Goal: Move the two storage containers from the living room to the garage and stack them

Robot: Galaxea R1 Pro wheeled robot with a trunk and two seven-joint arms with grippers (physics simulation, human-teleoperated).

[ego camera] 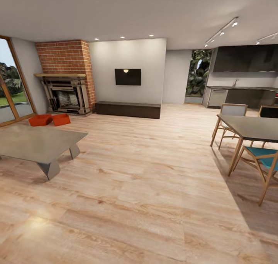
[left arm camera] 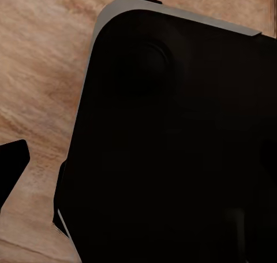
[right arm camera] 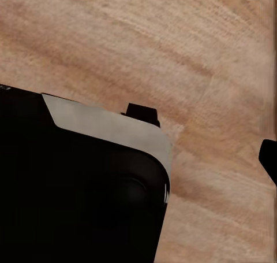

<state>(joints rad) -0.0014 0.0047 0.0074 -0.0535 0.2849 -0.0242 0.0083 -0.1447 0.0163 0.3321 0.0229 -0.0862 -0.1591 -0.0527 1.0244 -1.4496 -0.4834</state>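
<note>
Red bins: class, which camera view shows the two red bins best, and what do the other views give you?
The head view. Both red bins sit side by side on the wood floor before the fireplace, behind the low table. The two wrist views give wood floor and the robot's dark base, nothing of the bins.

The light wood plank floor (ego camera: 146,186) is carrying two red-orange bins (ego camera: 50,120), sitting side by side and touching at ten o'clock, just before the fireplace (ego camera: 65,94). A grey low table (ego camera: 36,144) is standing nearer, at nine o'clock.

Red-orange storage containers (ego camera: 50,120), red-brick fireplace (ego camera: 66,90)
</note>
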